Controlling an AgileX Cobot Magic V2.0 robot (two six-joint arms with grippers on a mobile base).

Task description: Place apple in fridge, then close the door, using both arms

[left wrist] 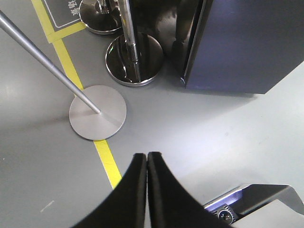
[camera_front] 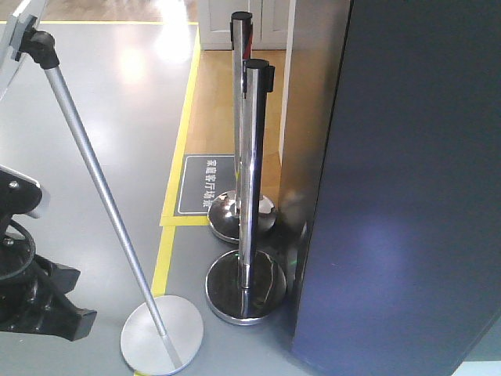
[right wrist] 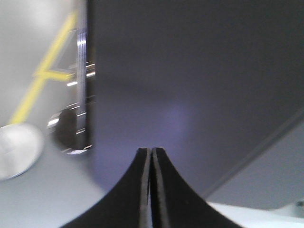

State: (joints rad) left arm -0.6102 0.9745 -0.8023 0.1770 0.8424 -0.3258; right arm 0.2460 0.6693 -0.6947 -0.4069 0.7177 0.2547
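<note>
door (camera_front: 407, 196) cut off by top, right and bottom edges in front view; inner side and handle hidden. apple not seen in any view. left arm (camera_front: 31, 290) only partly in frame at left edge, gripper in view there. slanted silver pole (camera_front: 94, 188) top clipped at upper corner. right wrist view blurred: stanchion base (right wrist: 71, 130) and yellow floor line (right wrist: 45, 76) smeared, door surface featureless. floor sign (camera_front: 205, 184) lettering too small to read, partly hidden behind stanchions.

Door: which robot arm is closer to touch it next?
Probably the right. The right gripper, shut, faces the door up close. The left gripper, also shut, hangs over the floor, door farther off.
</note>
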